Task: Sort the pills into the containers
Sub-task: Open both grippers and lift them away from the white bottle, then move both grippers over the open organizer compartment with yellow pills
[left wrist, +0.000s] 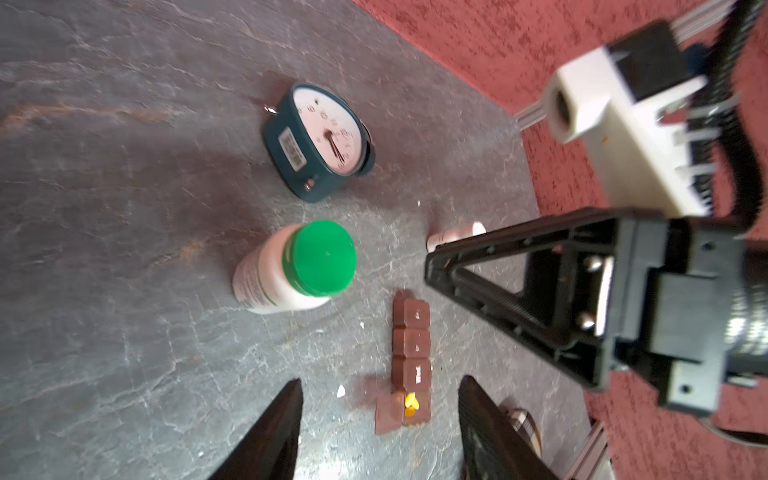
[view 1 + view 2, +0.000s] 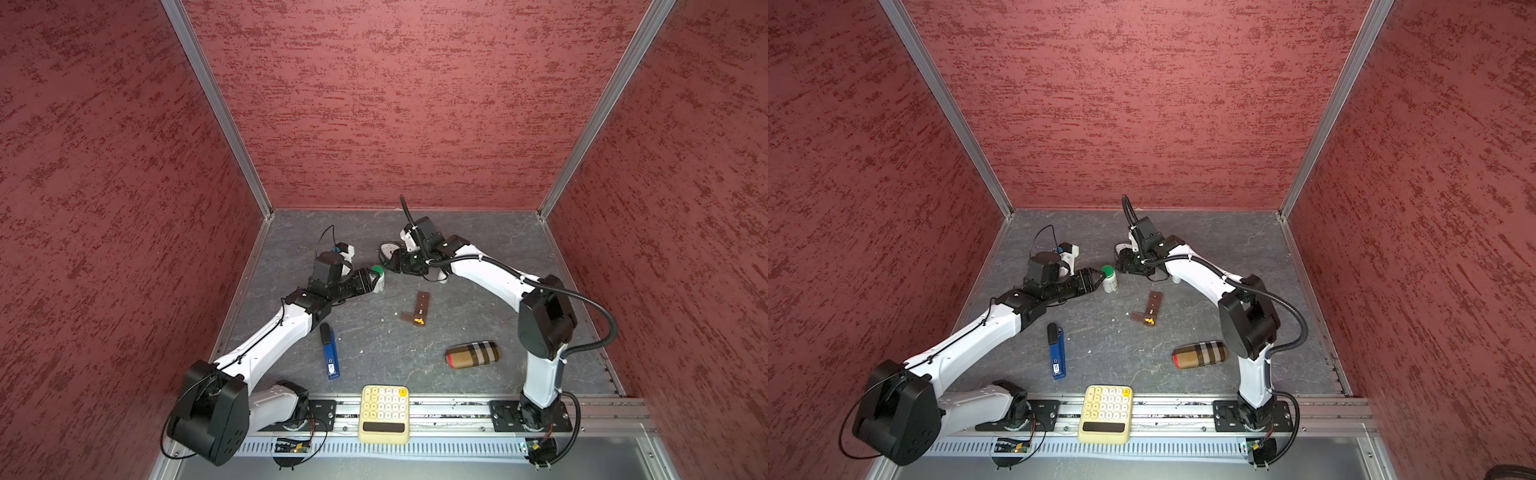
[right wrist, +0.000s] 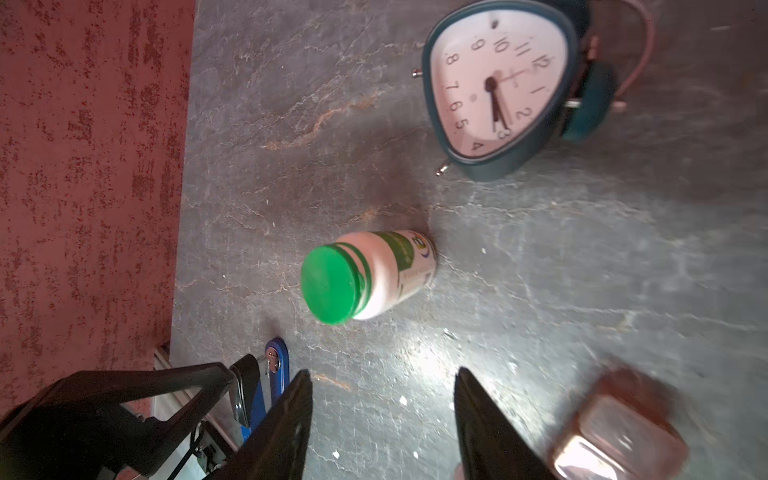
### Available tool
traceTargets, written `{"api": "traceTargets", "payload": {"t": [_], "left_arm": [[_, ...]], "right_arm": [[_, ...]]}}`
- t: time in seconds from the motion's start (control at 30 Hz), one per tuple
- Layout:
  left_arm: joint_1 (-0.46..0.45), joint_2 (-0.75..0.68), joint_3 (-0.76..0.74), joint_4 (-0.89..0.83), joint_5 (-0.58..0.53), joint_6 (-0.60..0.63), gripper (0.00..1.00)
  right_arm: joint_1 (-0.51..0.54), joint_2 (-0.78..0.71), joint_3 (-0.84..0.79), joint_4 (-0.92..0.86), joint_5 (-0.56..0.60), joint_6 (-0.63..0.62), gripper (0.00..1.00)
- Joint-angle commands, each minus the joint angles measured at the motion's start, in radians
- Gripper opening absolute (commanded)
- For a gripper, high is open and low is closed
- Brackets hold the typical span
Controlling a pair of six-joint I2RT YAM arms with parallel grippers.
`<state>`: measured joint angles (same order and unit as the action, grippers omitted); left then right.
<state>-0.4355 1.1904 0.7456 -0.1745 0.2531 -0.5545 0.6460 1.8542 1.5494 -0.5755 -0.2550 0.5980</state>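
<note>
Flanking the upright green-capped bottle (image 2: 378, 279), the left fingers (image 1: 282, 415) and right fingers (image 3: 291, 415) stood half open and empty, so one would best grip its body low while the other twisted the cap, near the containers (image 2: 423, 306) lying on the table (image 2: 374, 357) with yellow pills (image 2: 419, 321) in one end.

The containers (image 2: 421, 307), a flat dark-brown strip of four square compartments with white marks, lay before me on the grey table (image 2: 374, 349). Three lids were shut; the end one was flipped open, yellow pills (image 2: 419, 321) inside.
</note>
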Motion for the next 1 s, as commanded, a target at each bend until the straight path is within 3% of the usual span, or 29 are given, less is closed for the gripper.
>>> {"api": "traceTargets", "payload": {"t": [0.0, 0.17, 0.3, 0.5, 0.77, 0.97], "left_arm": [[-0.081, -0.014, -0.002, -0.086, -0.109, 0.05, 0.61], [-0.182, 0.029, -0.036, -0.073, -0.125, 0.041, 0.54], [-0.202, 0.09, -0.048, -0.052, -0.09, 0.015, 0.45], [-0.225, 0.2, -0.016, -0.07, -0.072, 0.034, 0.31], [-0.256, 0.379, 0.062, -0.054, -0.079, 0.054, 0.17], [-0.247, 0.461, 0.126, -0.088, -0.107, 0.106, 0.15]], "right_arm": [[-0.003, -0.127, -0.096, 0.021, 0.127, -0.006, 0.53], [-0.004, -0.299, -0.298, 0.052, 0.205, 0.015, 0.46], [-0.003, -0.426, -0.458, 0.065, 0.244, 0.057, 0.34], [-0.004, -0.554, -0.655, 0.101, 0.253, 0.137, 0.26], [-0.003, -0.576, -0.749, 0.126, 0.246, 0.168, 0.25], [-0.003, -0.585, -0.764, 0.128, 0.25, 0.168, 0.25]]}}
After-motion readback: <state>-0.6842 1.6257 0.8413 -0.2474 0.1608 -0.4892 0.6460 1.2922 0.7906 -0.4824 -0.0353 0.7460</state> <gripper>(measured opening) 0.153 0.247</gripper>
